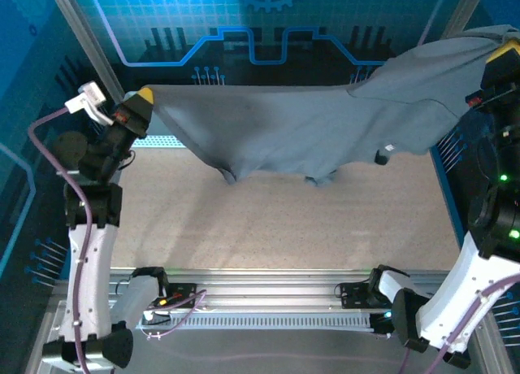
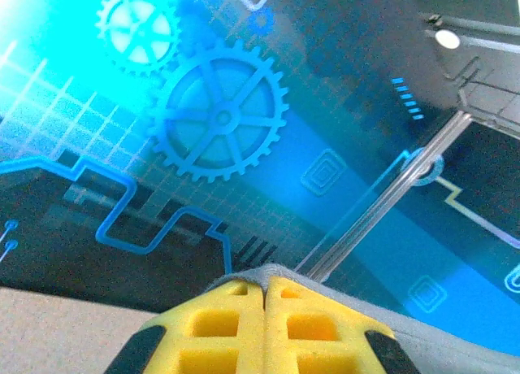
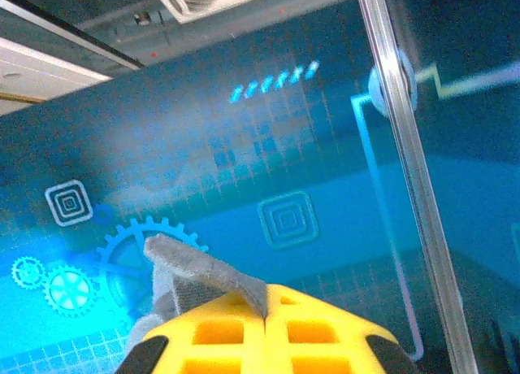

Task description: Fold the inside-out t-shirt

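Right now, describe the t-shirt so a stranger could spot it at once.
Look above the beige speckled table, between the two arms. The dark grey t-shirt hangs stretched in the air, one end pinched in the left gripper, the other in the right gripper. It is the one soft cloth there, with a small white tag.

The t-shirt (image 1: 325, 122) hangs spread above the far part of the table (image 1: 268, 228), in front of the back wall (image 1: 244, 24). It stretches from the left gripper (image 1: 146, 95) at the left side to the right gripper (image 1: 501, 53) at the far right, which sits higher. Each gripper pinches an edge of the cloth. The lowest folds droop over the table's middle, toward the back; whether they touch it cannot be told.
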